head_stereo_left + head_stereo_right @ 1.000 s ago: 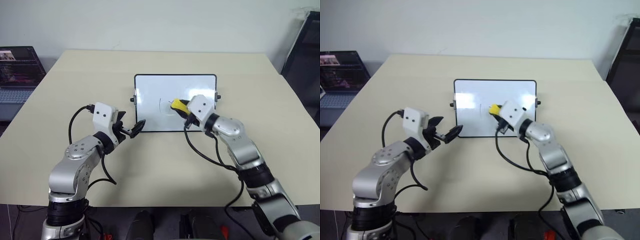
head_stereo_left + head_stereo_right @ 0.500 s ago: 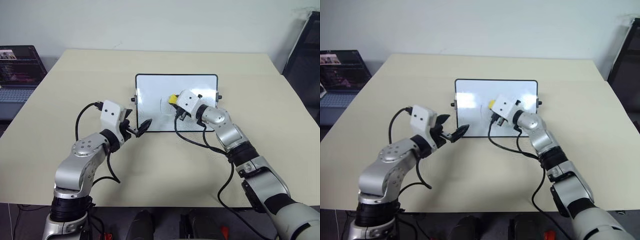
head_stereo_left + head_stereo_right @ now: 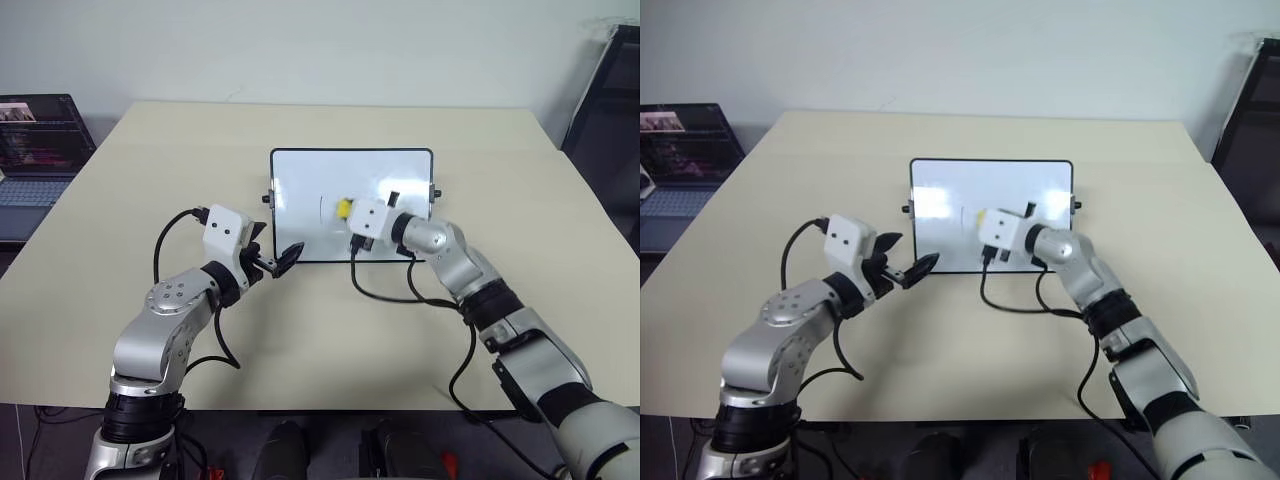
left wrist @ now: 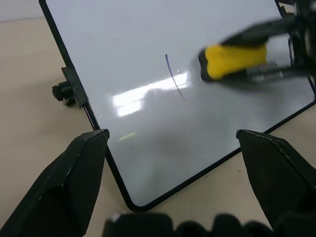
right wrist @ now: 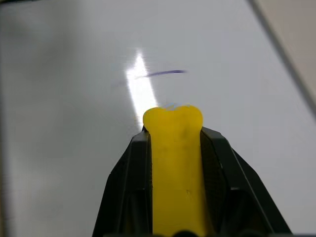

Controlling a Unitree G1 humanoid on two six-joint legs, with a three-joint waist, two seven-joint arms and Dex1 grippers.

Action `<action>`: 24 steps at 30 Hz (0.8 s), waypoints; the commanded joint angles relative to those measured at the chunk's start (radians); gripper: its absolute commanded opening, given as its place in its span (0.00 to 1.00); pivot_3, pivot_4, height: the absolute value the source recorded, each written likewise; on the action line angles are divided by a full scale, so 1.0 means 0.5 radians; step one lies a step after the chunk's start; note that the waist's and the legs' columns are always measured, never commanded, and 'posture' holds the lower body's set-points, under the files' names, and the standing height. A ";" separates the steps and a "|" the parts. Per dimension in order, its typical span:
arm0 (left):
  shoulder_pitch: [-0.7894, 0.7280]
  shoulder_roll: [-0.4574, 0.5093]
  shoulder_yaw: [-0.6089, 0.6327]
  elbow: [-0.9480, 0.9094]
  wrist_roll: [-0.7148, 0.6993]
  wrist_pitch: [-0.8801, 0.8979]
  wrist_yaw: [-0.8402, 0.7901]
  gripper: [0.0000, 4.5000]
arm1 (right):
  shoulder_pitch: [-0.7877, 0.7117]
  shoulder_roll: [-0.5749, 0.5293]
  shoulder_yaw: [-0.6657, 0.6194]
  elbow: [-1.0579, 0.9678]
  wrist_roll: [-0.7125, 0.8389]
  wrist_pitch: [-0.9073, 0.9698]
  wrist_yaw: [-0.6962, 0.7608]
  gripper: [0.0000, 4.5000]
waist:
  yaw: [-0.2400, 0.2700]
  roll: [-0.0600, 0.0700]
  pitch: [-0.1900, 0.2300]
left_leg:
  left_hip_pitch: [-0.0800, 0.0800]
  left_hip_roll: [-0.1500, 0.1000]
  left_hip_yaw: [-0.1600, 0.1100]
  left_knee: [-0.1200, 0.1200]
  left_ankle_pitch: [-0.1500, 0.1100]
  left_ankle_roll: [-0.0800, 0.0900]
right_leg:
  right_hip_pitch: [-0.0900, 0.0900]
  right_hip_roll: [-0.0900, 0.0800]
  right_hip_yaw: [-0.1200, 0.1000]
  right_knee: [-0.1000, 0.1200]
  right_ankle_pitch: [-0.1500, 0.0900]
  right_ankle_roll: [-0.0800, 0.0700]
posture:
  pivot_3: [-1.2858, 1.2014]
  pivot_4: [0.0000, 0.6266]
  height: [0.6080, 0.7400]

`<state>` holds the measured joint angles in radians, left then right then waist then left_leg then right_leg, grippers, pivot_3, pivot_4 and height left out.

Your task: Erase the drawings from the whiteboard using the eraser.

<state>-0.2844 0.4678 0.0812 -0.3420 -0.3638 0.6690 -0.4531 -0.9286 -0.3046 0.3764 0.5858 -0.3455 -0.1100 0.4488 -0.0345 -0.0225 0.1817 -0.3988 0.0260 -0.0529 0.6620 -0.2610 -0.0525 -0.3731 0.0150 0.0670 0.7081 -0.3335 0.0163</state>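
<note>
Beige tabletop (image 3: 130,190), matt, bearing one whiteboard (image 3: 300,180), the landmark for all that follows.

Laptop (image 3: 35,135): dark, well apart from the whiteboard, off its left side at the table's edge. Not part of the job.

Left gripper (image 3: 280,258): at the whiteboard's near left corner, fingers spread and empty, one to each side of that corner in the left wrist view. Whether either finger touches the frame cannot be told.

Whiteboard: white face, thin black frame, small black knobs at both sides, lying near the table's middle.

Drawings (image 4: 175,78): one thin dark curved stroke visible, left of the whiteboard's centre. No other marks can be made out.

Eraser (image 3: 344,207): yellow block, near the whiteboard's centre, just right of the stroke, its leading end close to the face.

Right gripper (image 5: 174,143): pressed tight on the eraser, reaching in over the whiteboard's near right edge.

Handling note, as judgement: the remaining stroke lies just beyond the eraser's tip. Best practice is likely a flat, firm pass leftward across the whole curve, wide face down rather than on an edge, while the left gripper braces the corner so the board does not slide.
</note>
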 commanded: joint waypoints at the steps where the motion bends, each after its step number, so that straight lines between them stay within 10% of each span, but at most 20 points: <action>1: 0.016 0.006 0.000 -0.029 0.012 -0.057 -0.017 1.00 | -0.055 0.018 -0.059 0.030 -0.007 0.026 -0.058 0.22 | 0.000 0.000 0.000 | 0.000 0.000 0.000 -0.001 0.000 0.000 | 0.000 0.000 0.000 0.000 0.000 0.000 | 0.52 0.24 1.00; 13: 0.048 0.003 0.005 0.009 0.030 -0.118 -0.048 1.00 | 0.140 -0.108 0.109 -0.239 0.003 0.138 0.527 0.22 | -0.001 0.000 0.000 | 0.001 0.000 0.001 -0.001 0.000 0.000 | 0.001 0.000 0.001 -0.001 0.000 0.000 | 0.52 0.24 1.00; 24: 0.030 -0.004 -0.017 -0.002 0.025 -0.100 -0.042 1.00 | -0.061 0.004 -0.016 -0.079 -0.079 0.053 0.026 0.22 | -0.008 0.000 0.000 | 0.001 0.000 0.001 0.000 0.000 0.000 | -0.001 0.000 0.001 0.005 0.000 0.000 | 0.52 0.24 1.00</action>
<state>-0.2557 0.4662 0.0734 -0.3120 -0.3503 0.6350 -0.4716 -0.9411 -0.3063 0.3888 0.5558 -0.3880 -0.0750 0.4722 -0.0386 -0.0225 0.1817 -0.3985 0.0258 -0.0524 0.6617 -0.2610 -0.0525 -0.3740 0.0150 0.0677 0.7102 -0.3335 0.0163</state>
